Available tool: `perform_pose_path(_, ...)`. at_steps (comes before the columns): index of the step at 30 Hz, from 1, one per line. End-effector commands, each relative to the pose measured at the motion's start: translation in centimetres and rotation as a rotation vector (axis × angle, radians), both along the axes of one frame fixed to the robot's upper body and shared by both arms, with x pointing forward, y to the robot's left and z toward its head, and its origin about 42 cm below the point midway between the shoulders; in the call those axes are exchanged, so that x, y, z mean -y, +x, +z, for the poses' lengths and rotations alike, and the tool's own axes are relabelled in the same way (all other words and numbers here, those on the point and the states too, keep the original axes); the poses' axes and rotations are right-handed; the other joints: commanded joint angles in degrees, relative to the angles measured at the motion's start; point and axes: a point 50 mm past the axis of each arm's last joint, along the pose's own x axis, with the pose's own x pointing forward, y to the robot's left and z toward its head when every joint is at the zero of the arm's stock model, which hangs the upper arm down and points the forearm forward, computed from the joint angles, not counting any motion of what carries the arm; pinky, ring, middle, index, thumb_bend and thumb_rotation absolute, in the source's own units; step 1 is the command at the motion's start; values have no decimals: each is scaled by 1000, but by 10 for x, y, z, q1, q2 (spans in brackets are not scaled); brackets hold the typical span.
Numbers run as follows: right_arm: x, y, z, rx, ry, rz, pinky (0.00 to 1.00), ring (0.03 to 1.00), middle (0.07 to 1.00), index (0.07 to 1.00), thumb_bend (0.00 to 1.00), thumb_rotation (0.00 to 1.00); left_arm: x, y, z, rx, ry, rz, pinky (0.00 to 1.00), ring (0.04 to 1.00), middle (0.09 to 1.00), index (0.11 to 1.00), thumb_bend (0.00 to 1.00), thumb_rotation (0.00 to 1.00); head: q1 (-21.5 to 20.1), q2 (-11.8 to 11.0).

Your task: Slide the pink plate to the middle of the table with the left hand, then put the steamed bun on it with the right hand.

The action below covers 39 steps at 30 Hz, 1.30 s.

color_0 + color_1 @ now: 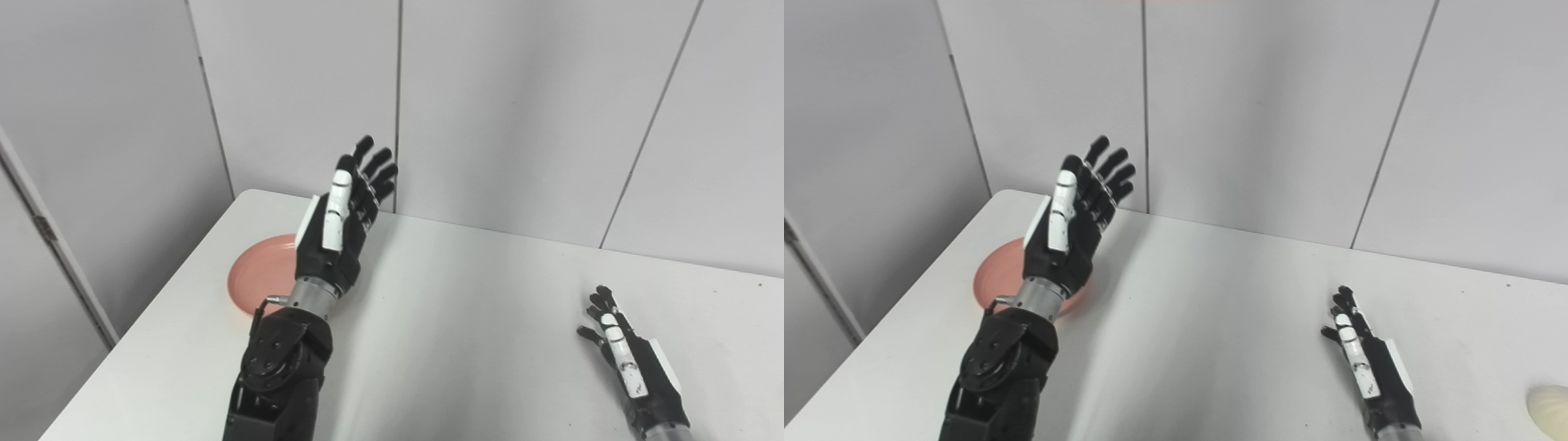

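Note:
The pink plate (pixel 257 275) lies on the white table (pixel 465 331) near its left edge, partly hidden behind my left wrist. My left hand (pixel 343 214) is raised above the plate's right side, open, fingers stretched upward and holding nothing. Low on the table at the right rests my right hand (pixel 625 355), open, fingers spread and empty. The pale steamed bun (pixel 1549 409) shows only in the right eye view, at the picture's right edge, to the right of my right hand and apart from it.
Grey wall panels (pixel 490 92) stand right behind the table's far edge. The table's left edge runs close beside the plate. A bare stretch of tabletop lies between my two hands.

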Motion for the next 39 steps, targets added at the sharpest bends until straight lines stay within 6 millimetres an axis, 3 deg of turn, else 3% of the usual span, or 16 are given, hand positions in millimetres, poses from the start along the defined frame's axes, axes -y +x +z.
perform_pose_path(1,12,0,5,-4,-15,-30,995,974,977,991,147,1000,-7,1,21,96,-6,21,945,932,933,937,608,991,0,0)
perform_pose_path(11,12,-2,10,2,-9,-33,992,974,982,994,115,1000,-61,2,27,138,-43,198,928,935,945,959,615,1000,10,-3)
perform_pose_path(22,11,-3,11,18,-13,-31,993,971,976,991,94,1000,-128,6,14,134,-90,355,919,928,943,962,625,1000,18,-4)
perform_pose_path(30,11,-3,13,23,-13,-28,1000,977,982,998,80,1000,-165,12,-2,99,-131,404,918,928,947,966,638,981,18,-3)
perform_pose_path(39,11,-5,14,24,-8,-26,1000,980,984,999,86,1000,-192,19,-18,49,-231,428,930,913,937,966,600,1000,22,1)
